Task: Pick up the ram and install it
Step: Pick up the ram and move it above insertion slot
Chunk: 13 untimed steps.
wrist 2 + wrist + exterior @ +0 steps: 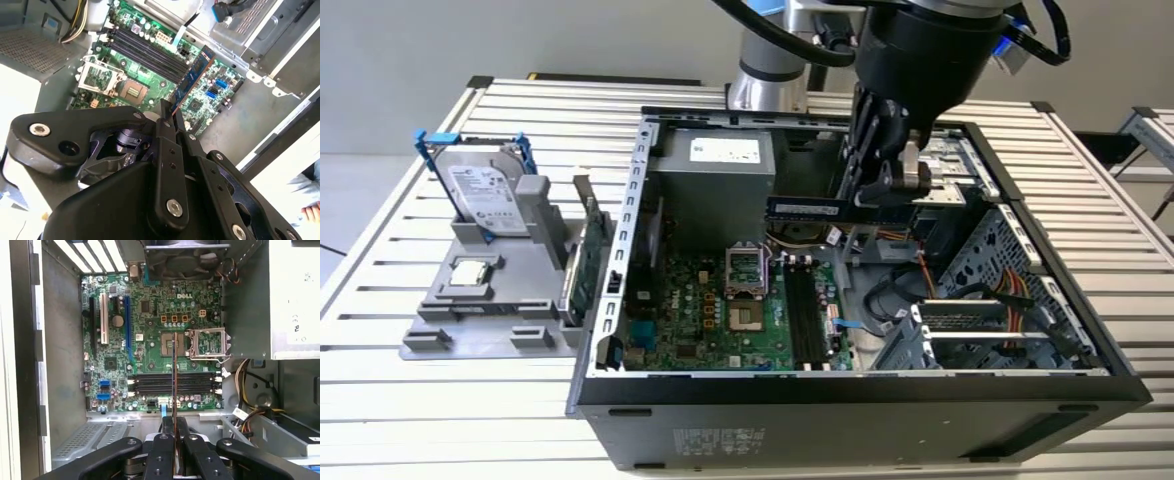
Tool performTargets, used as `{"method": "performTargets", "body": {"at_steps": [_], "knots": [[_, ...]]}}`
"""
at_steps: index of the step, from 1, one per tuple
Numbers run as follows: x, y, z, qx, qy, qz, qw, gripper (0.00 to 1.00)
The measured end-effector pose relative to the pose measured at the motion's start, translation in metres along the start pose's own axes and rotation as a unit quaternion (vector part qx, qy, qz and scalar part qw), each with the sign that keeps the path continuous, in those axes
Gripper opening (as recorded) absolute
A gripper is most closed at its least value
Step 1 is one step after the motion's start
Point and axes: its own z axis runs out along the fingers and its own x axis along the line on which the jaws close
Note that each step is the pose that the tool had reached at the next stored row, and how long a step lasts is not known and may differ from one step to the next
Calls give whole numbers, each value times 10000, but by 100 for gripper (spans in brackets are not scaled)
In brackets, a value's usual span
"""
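Note:
The ram is a slim bluish stick with dark chips, held level in the air above the open computer case. My gripper is shut around the middle of it, reaching down from above the case's far side. In the second wrist view the ram sticks out past my gripper over the green motherboard. In the first wrist view the ram shows edge-on, running from my gripper across the black memory slots. Those memory slots lie below it and hold nothing.
A silver hard drive in a blue frame and a green card with a metal bracket stand in a grey fixture at the exterior view's left. Inside the case are the power supply, CPU socket and drive cage.

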Motion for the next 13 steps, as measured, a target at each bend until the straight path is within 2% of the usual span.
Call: {"method": "performTargets", "body": {"at_steps": [13], "knots": [[-59,-139,-4,0,-5,145,9999,0]]}}
